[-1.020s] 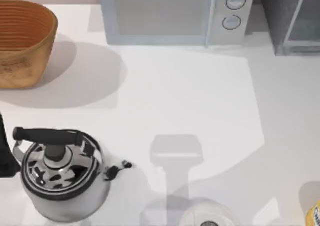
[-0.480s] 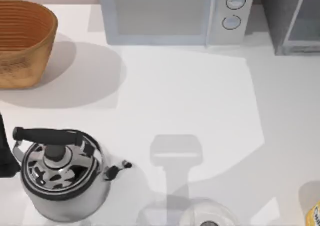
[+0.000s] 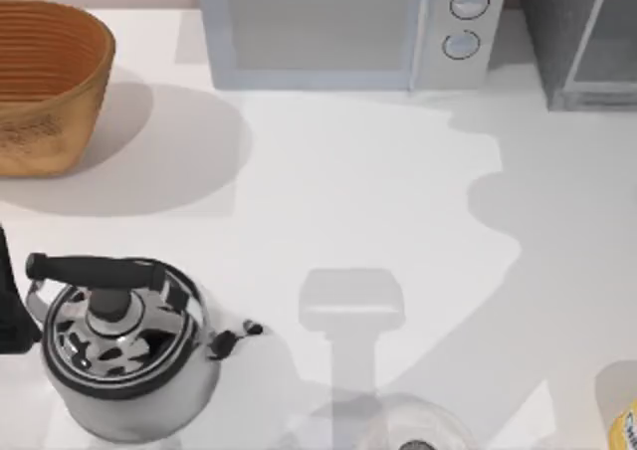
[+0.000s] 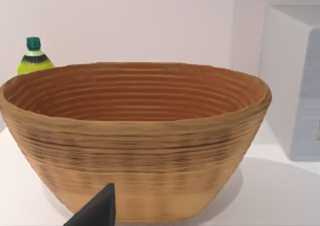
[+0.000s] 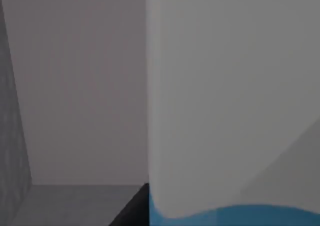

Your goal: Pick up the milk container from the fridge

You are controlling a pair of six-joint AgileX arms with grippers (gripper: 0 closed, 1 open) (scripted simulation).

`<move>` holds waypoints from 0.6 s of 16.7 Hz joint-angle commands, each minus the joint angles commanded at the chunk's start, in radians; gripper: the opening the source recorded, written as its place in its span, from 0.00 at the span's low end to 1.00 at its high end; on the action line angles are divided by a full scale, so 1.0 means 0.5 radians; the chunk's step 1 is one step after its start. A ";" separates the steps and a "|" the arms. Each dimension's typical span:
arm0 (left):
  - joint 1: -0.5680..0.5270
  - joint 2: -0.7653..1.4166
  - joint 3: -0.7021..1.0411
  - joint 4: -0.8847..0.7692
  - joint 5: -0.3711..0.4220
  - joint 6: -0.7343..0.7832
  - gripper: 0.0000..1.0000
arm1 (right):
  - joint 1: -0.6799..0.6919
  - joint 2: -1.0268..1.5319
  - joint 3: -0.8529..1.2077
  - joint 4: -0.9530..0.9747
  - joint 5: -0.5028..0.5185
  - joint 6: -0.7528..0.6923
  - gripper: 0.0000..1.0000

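Observation:
The milk container stands very close in the right wrist view, a broad white face with a sky-blue strip low down. A dark part of my right gripper shows right beside it. Around them are the fridge's speckled grey wall and pale back. From above, the fridge stands at the table's far right corner. My left gripper is parked facing the basket, and the left arm is a dark shape at the table's left edge.
A woven basket sits at the back left, with a green-capped bottle behind it. The silver microwave stands at the back middle. A steel kettle is at the front left, a yellow-labelled container at the front right.
The shadow on the table's right side has changed shape, with a rounded lobe now below the fridge. The kettle, the basket and the left arm have not moved.

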 joint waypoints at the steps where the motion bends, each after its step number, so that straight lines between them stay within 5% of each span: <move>1: 0.000 0.000 0.000 0.000 0.000 0.000 1.00 | 0.000 0.000 0.000 0.000 0.000 0.000 0.00; 10: 0.000 0.000 0.000 0.000 0.000 0.000 1.00 | -0.048 -0.276 -0.460 0.175 -0.066 0.004 0.00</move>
